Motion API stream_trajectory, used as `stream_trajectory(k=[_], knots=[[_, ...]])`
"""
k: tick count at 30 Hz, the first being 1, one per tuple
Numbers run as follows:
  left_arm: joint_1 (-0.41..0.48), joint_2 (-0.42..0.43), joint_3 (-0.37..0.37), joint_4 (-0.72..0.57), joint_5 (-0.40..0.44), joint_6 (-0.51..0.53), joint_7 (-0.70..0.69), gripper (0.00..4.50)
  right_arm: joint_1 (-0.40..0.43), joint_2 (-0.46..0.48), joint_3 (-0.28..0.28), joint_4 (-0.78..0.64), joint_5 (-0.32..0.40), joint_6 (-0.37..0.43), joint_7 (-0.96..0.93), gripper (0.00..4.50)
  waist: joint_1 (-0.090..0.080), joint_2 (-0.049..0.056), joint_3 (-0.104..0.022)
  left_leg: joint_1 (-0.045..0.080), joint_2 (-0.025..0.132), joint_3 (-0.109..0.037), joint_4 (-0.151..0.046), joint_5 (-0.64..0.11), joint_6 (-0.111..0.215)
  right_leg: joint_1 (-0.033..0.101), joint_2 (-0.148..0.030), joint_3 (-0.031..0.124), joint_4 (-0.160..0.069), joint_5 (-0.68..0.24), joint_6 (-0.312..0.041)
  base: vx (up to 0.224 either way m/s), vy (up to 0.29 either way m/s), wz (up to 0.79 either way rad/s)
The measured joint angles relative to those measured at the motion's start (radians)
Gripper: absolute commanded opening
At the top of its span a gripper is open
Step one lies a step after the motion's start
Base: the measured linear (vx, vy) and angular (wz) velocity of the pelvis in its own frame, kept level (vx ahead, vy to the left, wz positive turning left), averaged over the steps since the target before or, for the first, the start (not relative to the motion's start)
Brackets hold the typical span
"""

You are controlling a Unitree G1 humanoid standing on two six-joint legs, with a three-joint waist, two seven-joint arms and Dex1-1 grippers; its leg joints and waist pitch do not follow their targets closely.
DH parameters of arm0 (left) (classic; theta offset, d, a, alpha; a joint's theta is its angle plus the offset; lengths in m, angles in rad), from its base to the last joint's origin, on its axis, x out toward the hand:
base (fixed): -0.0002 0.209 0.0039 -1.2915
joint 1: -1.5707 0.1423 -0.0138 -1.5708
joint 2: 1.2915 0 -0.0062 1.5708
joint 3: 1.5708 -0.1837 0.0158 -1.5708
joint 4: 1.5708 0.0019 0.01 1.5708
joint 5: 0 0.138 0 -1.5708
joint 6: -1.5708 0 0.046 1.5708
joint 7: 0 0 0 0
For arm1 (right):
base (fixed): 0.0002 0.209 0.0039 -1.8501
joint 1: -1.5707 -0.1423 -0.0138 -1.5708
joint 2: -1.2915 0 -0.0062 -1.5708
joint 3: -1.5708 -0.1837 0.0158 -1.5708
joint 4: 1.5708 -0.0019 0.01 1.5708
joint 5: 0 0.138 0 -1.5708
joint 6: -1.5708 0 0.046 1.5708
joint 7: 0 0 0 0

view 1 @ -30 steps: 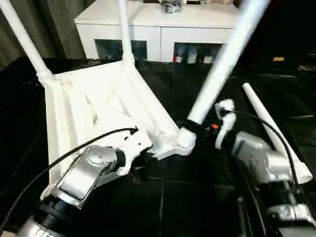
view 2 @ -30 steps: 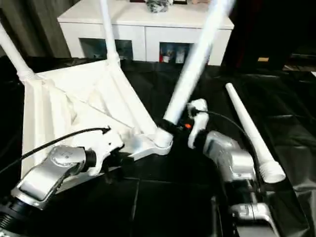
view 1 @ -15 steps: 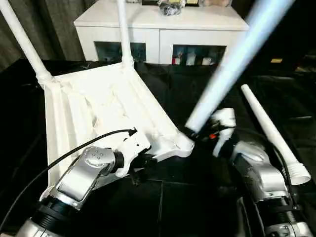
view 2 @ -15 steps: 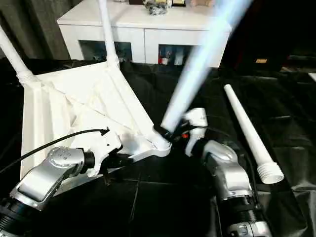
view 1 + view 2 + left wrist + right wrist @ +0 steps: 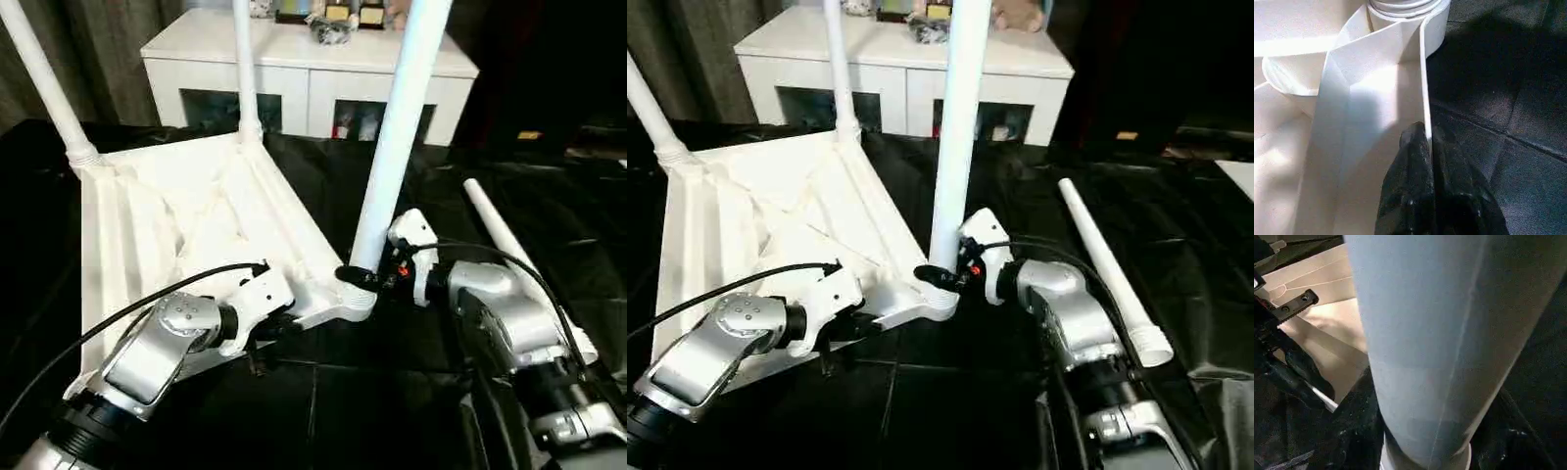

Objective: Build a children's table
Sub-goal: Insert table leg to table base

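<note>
Leg (image 5: 397,147) stands near-upright over the near-right socket (image 5: 355,297) — right hand (image 5: 364,277) clamps its base. Left hand (image 5: 1426,142) pinches the tabletop (image 5: 186,211) rim just left of it.

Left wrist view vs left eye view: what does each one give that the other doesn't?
Left wrist view alone: the left gripper close up, its fingers shut on the thin side wall of the tabletop.

Left eye view alone: two legs standing in the far corners, a spare leg lying on the black floor, the cabinet behind, and the right gripper clasping the third leg at its base.

Both: the near corner socket with that leg's end in it.
</note>
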Motion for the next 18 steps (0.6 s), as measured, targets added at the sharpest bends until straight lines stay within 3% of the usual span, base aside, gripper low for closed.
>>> stream_trajectory(k=[10,14,18], knots=[[-0.005,0.022,-0.004,-0.021,-0.001,0.044,-0.019,0.0,0.002,0.008,0.003,0.001,0.001,0.012,0.006,1.86,-0.011,-0.001,-0.001,0.001,0.0,-0.001,-0.001,-0.001,-0.002,0.0,0.001,0.0,0.0,-0.001,0.001,0.0,0.0,0.0],[-0.015,0.022,-0.007,-0.016,0.002,0.063,-0.022,0.0,0.002,0.023,-0.002,0.004,0.001,0.009,-0.02,1.86,-0.015,0.004,0.0,0.001,0.0,-0.002,-0.002,-0.002,-0.002,0.0,0.001,-0.001,0.0,-0.001,0.001,0.0,0.0,0.0],[-0.047,-0.049,0.015,0.072,0.007,0.073,0.031,0.0,-0.011,0.101,-0.044,0.09,-0.01,-0.038,-0.179,1.86,-0.022,0.008,0.003,0.014,-0.001,-0.006,-0.002,-0.002,-0.004,0.004,0.001,-0.005,-0.006,-0.002,0.002,-0.03,0.003,-0.04]])
